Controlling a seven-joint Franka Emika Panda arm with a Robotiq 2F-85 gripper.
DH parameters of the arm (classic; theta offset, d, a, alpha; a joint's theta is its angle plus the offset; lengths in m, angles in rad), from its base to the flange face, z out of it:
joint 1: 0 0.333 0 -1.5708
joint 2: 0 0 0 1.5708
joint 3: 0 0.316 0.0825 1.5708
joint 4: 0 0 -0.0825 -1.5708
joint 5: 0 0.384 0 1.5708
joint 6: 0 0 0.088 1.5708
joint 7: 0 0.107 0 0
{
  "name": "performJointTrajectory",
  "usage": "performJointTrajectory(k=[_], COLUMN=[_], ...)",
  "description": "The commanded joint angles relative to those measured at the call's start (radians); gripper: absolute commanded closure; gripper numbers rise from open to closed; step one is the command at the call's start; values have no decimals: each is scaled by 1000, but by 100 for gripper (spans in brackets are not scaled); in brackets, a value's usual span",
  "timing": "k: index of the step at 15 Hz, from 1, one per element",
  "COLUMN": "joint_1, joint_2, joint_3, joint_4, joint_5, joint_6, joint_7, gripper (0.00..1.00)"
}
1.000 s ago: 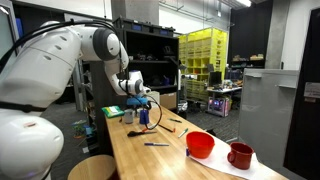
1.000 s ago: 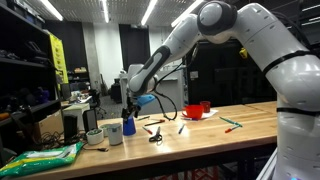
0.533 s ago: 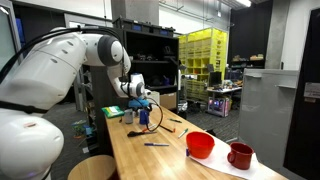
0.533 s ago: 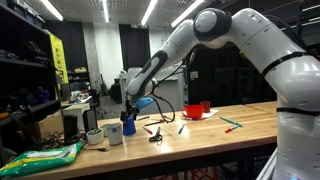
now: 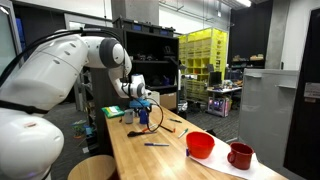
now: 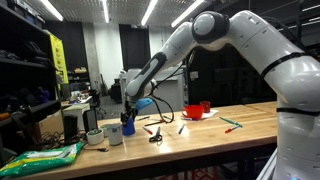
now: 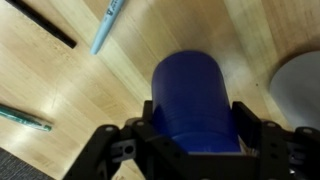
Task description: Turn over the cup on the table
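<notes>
One cup [image 7: 193, 100], blue, standing on the table [image 7: 60, 90] beside a pale container [image 6: 113, 134]. One gripper [image 7: 195, 135], mine: fingers [image 7: 150, 128] clamped against both cup walls. Change over the last half-second: my arm came down and the gripper closed on the cup. Reading: grasp made, lift and turn-over outstanding.

The cup [image 7: 195, 100] stands on the table [image 7: 60, 80] with the gripper's [image 7: 197, 125] fingers against its two sides. In the wrist view, pens [image 7: 108, 22] lie left of it. Well apart along the table, a handled mug [image 5: 240, 155] sits just beside a bowl [image 5: 200, 145].
</notes>
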Motion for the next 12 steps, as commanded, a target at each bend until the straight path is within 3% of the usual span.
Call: performJointTrajectory(k=[1, 7, 12], joint_1=[1, -15, -48], joint_2=[-18, -37, 9], joint_3=[-3, -3, 15], joint_4=[8, 84, 239], joint_5=[21, 28, 69], joint_6=[-53, -276, -492], joint_7=[-29, -63, -162], gripper=[48, 48, 48])
